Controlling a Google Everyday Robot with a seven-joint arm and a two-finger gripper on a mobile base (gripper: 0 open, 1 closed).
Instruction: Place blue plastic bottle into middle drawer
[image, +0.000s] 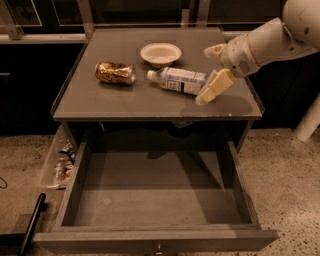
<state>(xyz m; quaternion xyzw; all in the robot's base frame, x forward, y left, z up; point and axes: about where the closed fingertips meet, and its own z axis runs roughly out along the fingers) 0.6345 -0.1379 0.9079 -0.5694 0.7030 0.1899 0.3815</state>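
The blue plastic bottle (177, 80) lies on its side on the cabinet top (110, 102), white cap pointing left. My gripper (203, 75) is open at the bottle's right end, one finger above that end and the other in front of it, just over the top's right part. The fingers do not grip the bottle. The middle drawer (160, 195) stands pulled wide open below the cabinet top, its flat grey bottom bare, a small knob on its front.
A dented gold-brown can (115, 73) lies left of the bottle. A white bowl (160, 53) sits behind it. A narrow clear bin of packets (61, 161) hangs left of the drawer. A black bar (32, 225) lies at lower left, a white post (308, 120) at right.
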